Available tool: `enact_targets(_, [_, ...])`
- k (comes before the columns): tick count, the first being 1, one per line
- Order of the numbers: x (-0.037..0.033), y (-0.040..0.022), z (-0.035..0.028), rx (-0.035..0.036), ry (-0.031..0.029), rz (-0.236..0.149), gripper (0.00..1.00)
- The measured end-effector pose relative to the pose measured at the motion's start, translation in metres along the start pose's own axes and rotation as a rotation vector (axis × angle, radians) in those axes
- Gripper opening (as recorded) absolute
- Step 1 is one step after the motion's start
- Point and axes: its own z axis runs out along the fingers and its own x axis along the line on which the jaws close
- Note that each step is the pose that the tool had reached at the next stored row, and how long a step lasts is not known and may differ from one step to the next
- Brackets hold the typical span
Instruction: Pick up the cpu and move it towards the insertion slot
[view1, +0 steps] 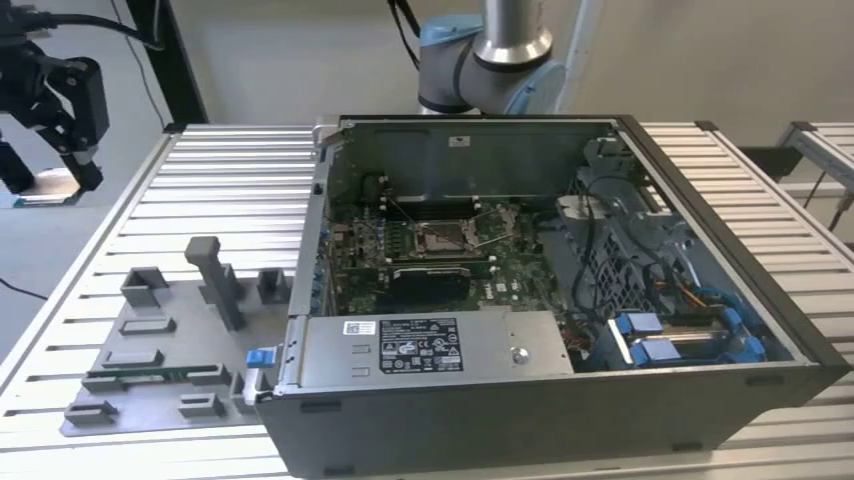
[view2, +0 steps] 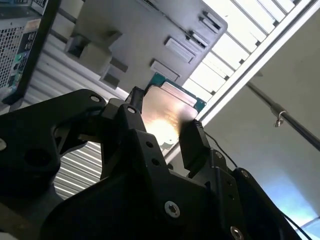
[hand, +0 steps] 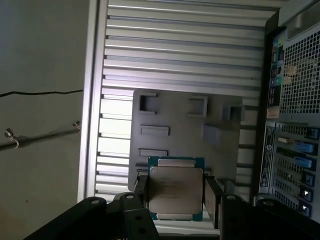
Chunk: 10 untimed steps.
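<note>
Clamping the cpu (hand: 175, 190) by two opposite edges, gripper (hand: 176, 199) fingers (hand: 212, 202) narrowed onto it, its metal top facing the camera in both wrist views. Glaring in the second wrist view, with its lower part hiding behind the gripper body. Hanging beyond the table (view1: 227, 190) edge at the exterior view's left, partly cut off there, the cpu reading as a pale blur. Sitting well apart, the slot (view1: 447, 237) inside the open case (view1: 561, 400), its centre hard to make out.
</note>
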Motion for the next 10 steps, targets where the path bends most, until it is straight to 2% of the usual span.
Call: enact_targets(10, [-0.0456,-0.002,0.0001,0.0,0.0,0.0,0.0])
